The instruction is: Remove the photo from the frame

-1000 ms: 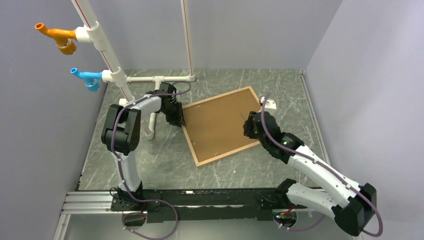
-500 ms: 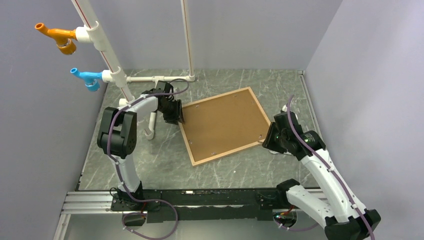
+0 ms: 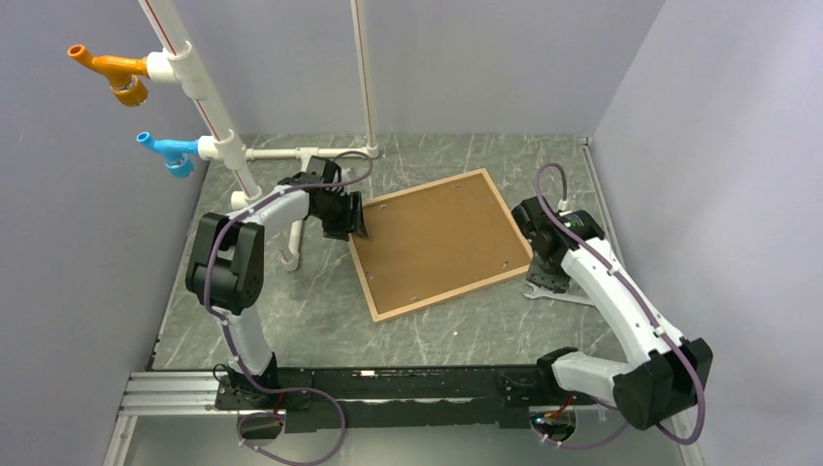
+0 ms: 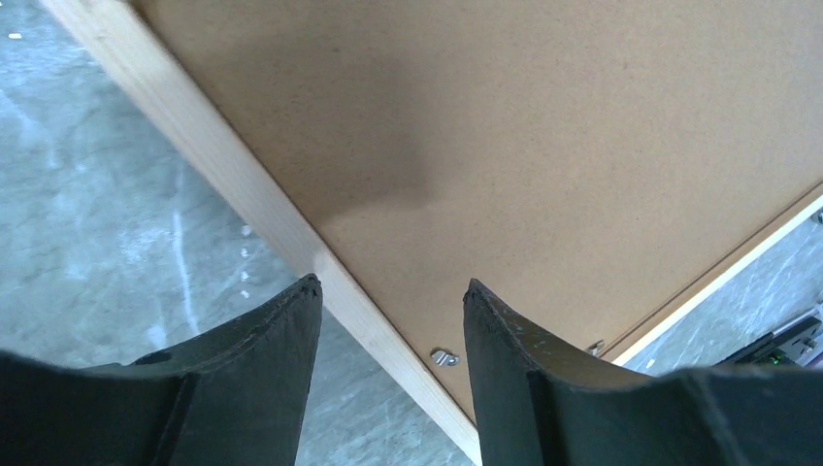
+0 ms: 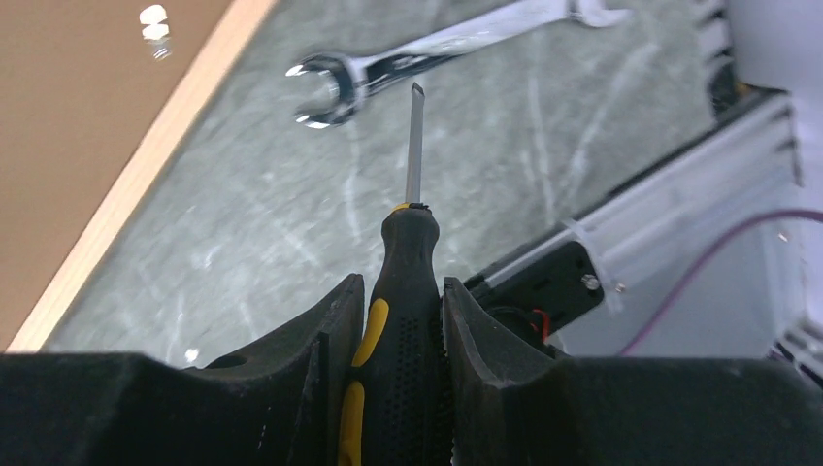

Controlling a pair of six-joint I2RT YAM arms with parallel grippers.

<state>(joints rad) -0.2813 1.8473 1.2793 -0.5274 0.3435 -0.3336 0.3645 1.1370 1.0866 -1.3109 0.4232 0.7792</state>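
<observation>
From above: the frame [image 3: 451, 291] lies face down mid-table [image 3: 291, 301], the photo [image 3: 437, 243] inside it with its brown back up. The left claw [image 3: 349, 216] sits at the frame's far-left corner, by the white pipe stand [image 3: 291, 153]. The right claw [image 3: 542, 282] was over the frame's right edge a sec ago. It has since swung off past the near-right corner and now hangs over a wrench [image 3: 563, 294] just beside the frame. The frame itself has hardly shifted. Left wrist cam: the left claw [image 4: 388, 286] is about half open w/ nothing in it, its fingers [image 4: 277, 320] straddling the wood rail. A small metal tab [image 4: 444, 357] shows on the rail's inner side. Right wrist cam: the right claw [image 5: 398, 282] is clamped tight on a black-and-yellow screwdriver [image 5: 406, 291], tip aimed at the wrench's shank. The frame rail runs along the left of this view. The pull-back probably means tool work on the right-side tabs is paused or done, but the photo hasn't come out. Whether the tabs are turned clear can't be read here. Likely next: hold the frame down and lift the back out.
</observation>
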